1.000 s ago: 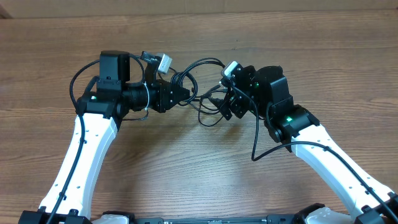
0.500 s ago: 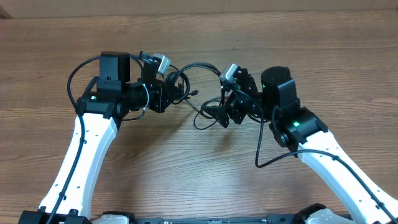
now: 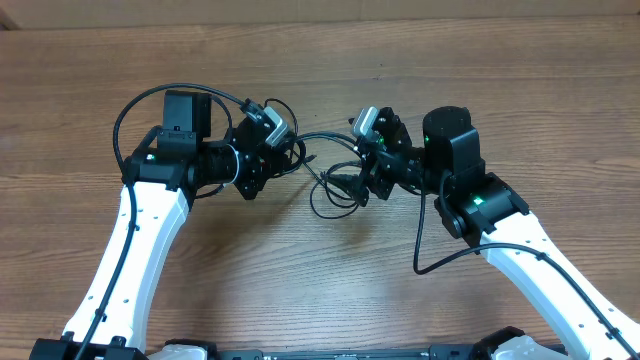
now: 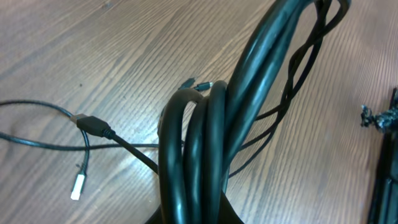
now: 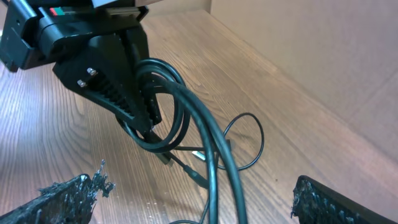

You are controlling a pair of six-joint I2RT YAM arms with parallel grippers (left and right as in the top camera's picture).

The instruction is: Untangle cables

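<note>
the left pincer is pressed together on the cables, pinching several loops of the bundle at once. in its own wrist view the strands rise from the clamp as a tight sheaf, wound round one another. holding the coil lifted off the table looks meant to anchor the knot, so that loose ends trail free and can be picked out one by one. a few thinner strands run from the sheaf down to the wood. one ends in a small plug lying flat, apart from the clamp, and a slack loop lies low between the two arms.

the right pincer is spread wide and holds nothing. in its wrist view its fingers frame the scene from below, and a strand runs up between them toward the left clamp, untouched as far as i can tell. it faces the bundle from the opposite side, near but apart. that reads as a stance for taking one strand and drawing it away against the left arm's hold.

the untangling looks far from done, with loops bunched together at the clamp. the next pull calls for a strand that leaves the sheaf cleanly. tugging one that passes through a loop could tighten the knot or drag the bundle out of the left grip.
</note>
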